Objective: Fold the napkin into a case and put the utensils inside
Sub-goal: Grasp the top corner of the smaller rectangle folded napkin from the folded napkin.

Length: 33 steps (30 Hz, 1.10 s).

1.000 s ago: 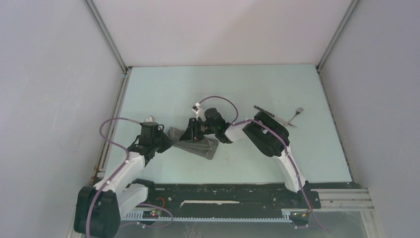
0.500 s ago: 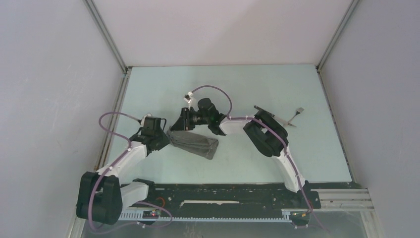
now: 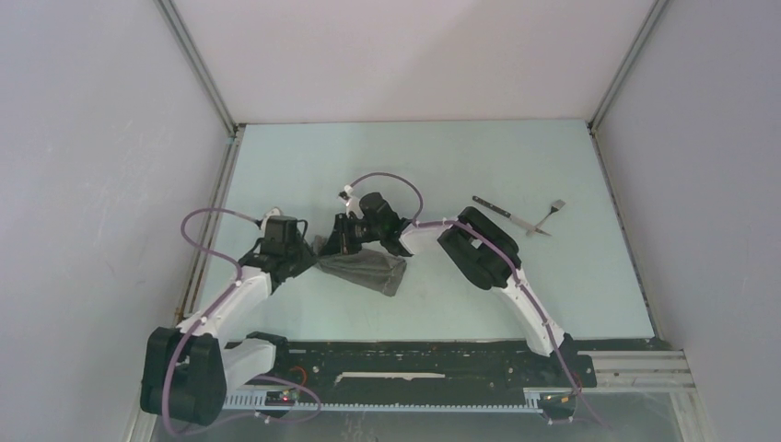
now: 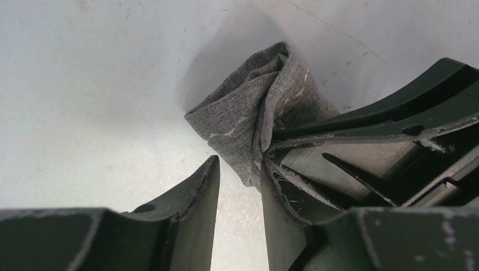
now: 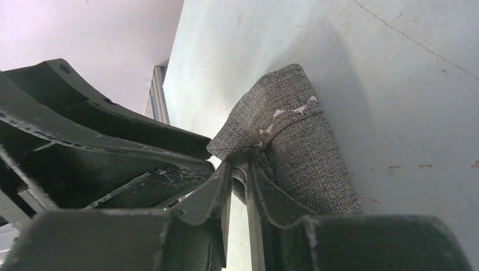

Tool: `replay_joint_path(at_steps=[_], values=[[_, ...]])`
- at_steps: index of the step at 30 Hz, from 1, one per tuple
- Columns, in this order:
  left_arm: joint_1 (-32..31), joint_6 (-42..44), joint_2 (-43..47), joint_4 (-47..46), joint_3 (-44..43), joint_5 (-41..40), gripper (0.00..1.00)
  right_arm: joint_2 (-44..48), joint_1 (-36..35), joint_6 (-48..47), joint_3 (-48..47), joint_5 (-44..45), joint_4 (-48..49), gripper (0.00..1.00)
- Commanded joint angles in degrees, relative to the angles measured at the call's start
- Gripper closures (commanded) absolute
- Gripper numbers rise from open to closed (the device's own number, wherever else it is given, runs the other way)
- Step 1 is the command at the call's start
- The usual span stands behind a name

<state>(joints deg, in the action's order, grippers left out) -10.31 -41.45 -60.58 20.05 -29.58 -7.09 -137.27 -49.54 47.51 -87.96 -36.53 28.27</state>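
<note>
The left arm (image 3: 221, 308) reaches up from the near left corner and bends toward the middle of the table (image 3: 414, 157). The left gripper (image 4: 238, 166) points low at the left end of the napkin (image 3: 368, 272). Its two fingers are spread apart, and the cloth corner sits right at the gap but is not squeezed. The napkin is a long, folded grey strip lying flat between the two arms. The right gripper (image 5: 240, 166) comes at the same end from behind, and its fingers are pressed close, pinching a fold of the napkin. The right arm (image 3: 488, 262) folds back like a bent elbow. Far to the right lie the knife (image 3: 502, 214) and the fork (image 3: 550, 212), well apart from the cloth.
</note>
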Motion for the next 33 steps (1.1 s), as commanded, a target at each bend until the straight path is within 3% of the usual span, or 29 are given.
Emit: replay_joint_path(at_steps=[1, 10, 13, 20, 28, 33], values=[[0.2, 0.31, -3.35, -2.88, -1.2, 2.0, 0.62, -0.45, -0.56, 0.82, -2.31, -0.44, 0.58, 0.77], [0.12, 1.47, -7.1, -3.56, -2.84, 3.03, 0.66, -1.06, -0.5, 0.33, -2.51, -0.1, -0.44, 0.78], [0.12, 1.61, -8.13, -3.38, -3.51, 2.73, 0.81, -1.32, -0.44, -0.02, -2.76, 0.04, -0.98, 0.78], [0.18, 1.66, -6.81, -3.29, -2.72, 0.61, 0.99, -2.87, -1.42, -4.52, -5.41, 0.69, -7.46, 0.81], [0.22, 0.75, -4.75, -5.01, -2.62, -1.06, 1.0, -2.3, -6.93, -14.88, -6.17, 8.86, -21.53, 0.83], [0.11, 1.04, -4.8, -8.07, -2.67, 1.94, 1.0, -4.51, -7.49, -18.49, -11.62, 12.95, -27.89, 0.85]])
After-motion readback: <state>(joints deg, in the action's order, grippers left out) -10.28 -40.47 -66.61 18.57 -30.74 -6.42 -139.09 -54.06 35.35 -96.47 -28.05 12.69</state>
